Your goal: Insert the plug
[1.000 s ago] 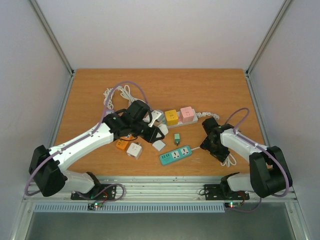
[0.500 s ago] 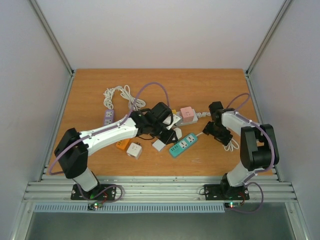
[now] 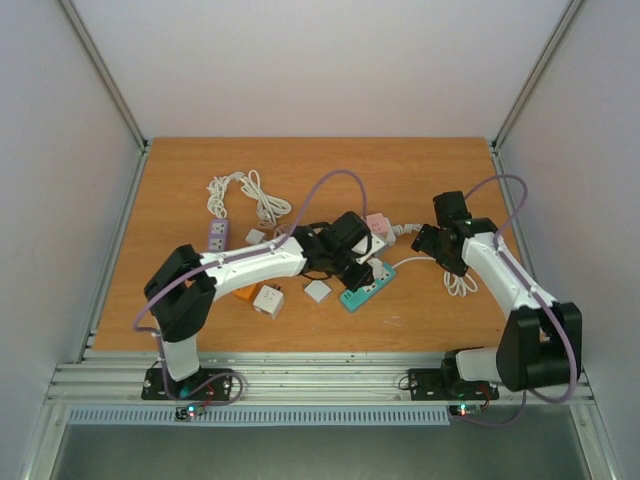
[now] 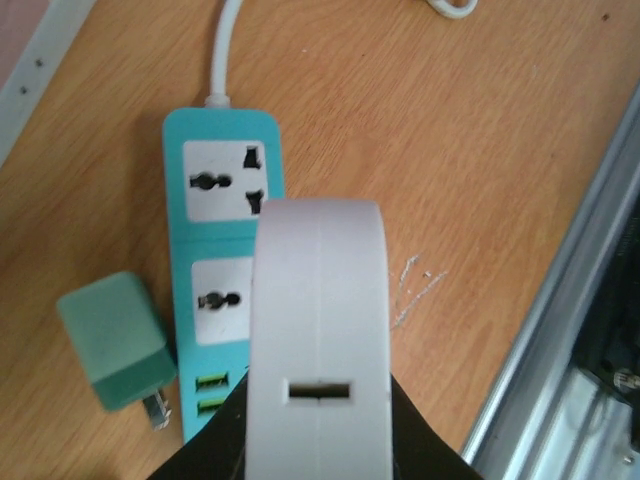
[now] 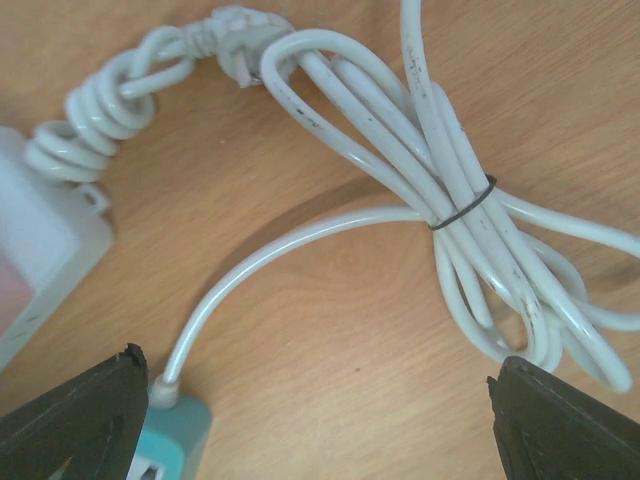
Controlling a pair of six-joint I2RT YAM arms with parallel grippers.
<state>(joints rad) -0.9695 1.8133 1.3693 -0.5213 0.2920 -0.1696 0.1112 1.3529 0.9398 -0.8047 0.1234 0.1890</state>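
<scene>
My left gripper (image 3: 352,250) is shut on a white plug (image 4: 318,300) and holds it just above the teal power strip (image 4: 225,250), over the strip's right side near its lower socket. The plug's pins are hidden. The strip also shows in the top view (image 3: 365,284), lying at an angle at the table's middle. My right gripper (image 3: 440,242) is open and empty, right of the strip. In the right wrist view its fingers (image 5: 70,420) straddle bare wood beside the strip's white cable (image 5: 290,245) and cable bundle (image 5: 470,190).
A green adapter (image 4: 115,340) lies left of the strip. A pink cube socket (image 3: 378,225), a small white adapter (image 3: 317,290), a white cube adapter (image 3: 268,300), an orange adapter (image 3: 243,292), a purple strip (image 3: 217,235) and a white cord coil (image 3: 240,190) lie around the left arm.
My left arm has swung right with the white plug to above the teal strip, which has shifted up and right. My right gripper has risen and moved toward the table's far side.
</scene>
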